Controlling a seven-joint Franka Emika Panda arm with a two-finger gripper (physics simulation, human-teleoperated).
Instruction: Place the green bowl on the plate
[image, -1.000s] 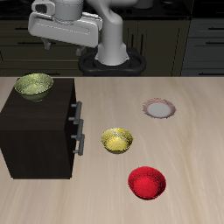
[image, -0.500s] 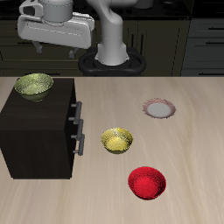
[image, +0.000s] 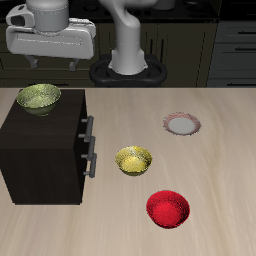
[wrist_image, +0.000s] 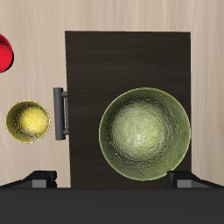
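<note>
While our claw (wrist_image: 112, 178) hovers spread above the green bowl (wrist_image: 144, 133), we must descend and grip its rim.

We see even, bright, diffuse light across both renders, with no blur and no warping at the edges. On the worktop (image: 215, 160) only faint, soft shadows sit under the bowls. The red bowl (image: 168, 209) looks matte, and the dark cabinet (image: 45, 150) stays nearly black with little surface detail. In the wrist view the green bowl (wrist_image: 144, 133) shows its speckled inside sharply.
</note>
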